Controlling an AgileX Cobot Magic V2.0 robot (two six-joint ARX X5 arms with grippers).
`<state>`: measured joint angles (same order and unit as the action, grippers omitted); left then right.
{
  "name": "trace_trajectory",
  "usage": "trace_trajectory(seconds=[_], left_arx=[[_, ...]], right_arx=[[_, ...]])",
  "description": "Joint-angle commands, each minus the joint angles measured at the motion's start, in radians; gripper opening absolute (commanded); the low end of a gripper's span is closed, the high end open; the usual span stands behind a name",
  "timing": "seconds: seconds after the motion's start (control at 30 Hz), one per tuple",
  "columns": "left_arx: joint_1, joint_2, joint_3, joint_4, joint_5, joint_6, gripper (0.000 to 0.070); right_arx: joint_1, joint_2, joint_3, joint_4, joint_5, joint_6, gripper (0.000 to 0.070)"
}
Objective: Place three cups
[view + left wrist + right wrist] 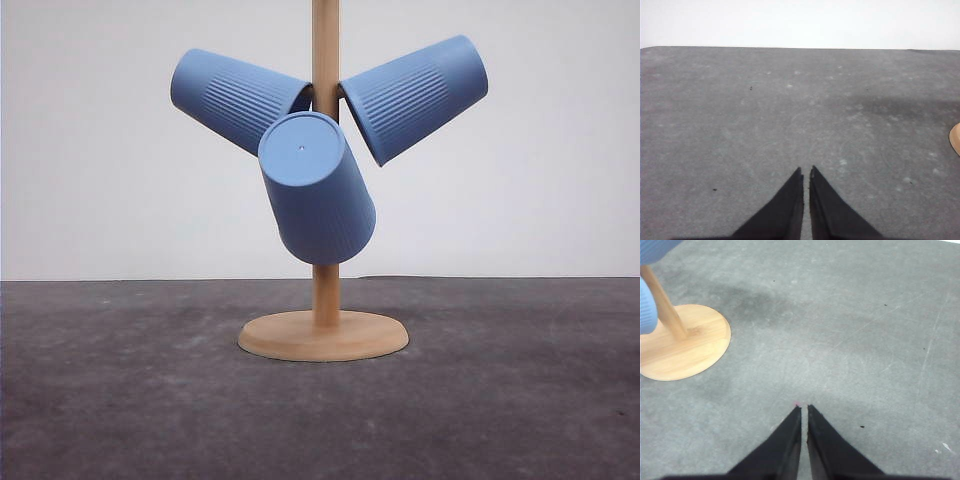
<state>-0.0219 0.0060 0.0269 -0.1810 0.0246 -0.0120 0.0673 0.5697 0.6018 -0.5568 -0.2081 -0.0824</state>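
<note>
Table (120, 400): dark grey, speckled, running wide across the front view, and it carries the stand.
Stand (325, 300): wooden post on a round base, dead centre on the table; 3 cups hang off the post high up.
Cup at 10 o'clock (235, 98): mouth in at the post, flat base pointing up and out, clear of the table.
Cup at 2 o'clock (415, 97): mirror of that one, mouth in at the post, base tilted up and away.
Front cup (318, 188): hanging in front of the post, base toward the camera, lowest of the 3.
Progress: all 3 cups look hung, so I judge the placing done; nothing seems left but keeping the arms clear.
Left claw (806, 172): tips drawn together with only a sliver between them, holding nothing, low over bare table, a slice of the stand's base just at the frame edge.
Right claw (804, 410): same story, tips pressed nearly together and empty, above bare table, just to the right of the stand's base.
</note>
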Motion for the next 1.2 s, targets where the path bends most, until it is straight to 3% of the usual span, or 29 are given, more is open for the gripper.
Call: trace_trajectory(seconds=[0.0, 0.17, 0.33, 0.47, 0.73, 1.17], left_arx=[[-0.001, -0.001, -0.014, -0.005, -0.003, 0.0, 0.0], [0.0, -0.001, -0.014, -0.005, -0.003, 0.0, 0.0], [-0.001, -0.001, -0.014, -0.005, -0.003, 0.0, 0.0], [-0.001, -0.001, -0.014, -0.005, -0.003, 0.0, 0.0], [-0.001, -0.001, -0.014, -0.005, -0.003, 0.0, 0.0], [-0.001, -0.001, -0.014, -0.005, -0.003, 0.0, 0.0]], right_arx=[[0.002, 0.002, 0.015, 0.02, 0.003, -0.046, 0.0019], [0.002, -0.036, -0.053, 0.08, 0.016, -0.012, 0.0019], [0.002, -0.175, -0.317, 0.316, 0.113, 0.108, 0.0019], [-0.012, -0.333, -0.491, 0.439, 0.17, 0.13, 0.0019], [-0.069, -0.559, -0.59, 0.401, 0.188, 0.128, 0.0019], [-0.083, -0.566, -0.59, 0.399, 0.209, 0.13, 0.0019]])
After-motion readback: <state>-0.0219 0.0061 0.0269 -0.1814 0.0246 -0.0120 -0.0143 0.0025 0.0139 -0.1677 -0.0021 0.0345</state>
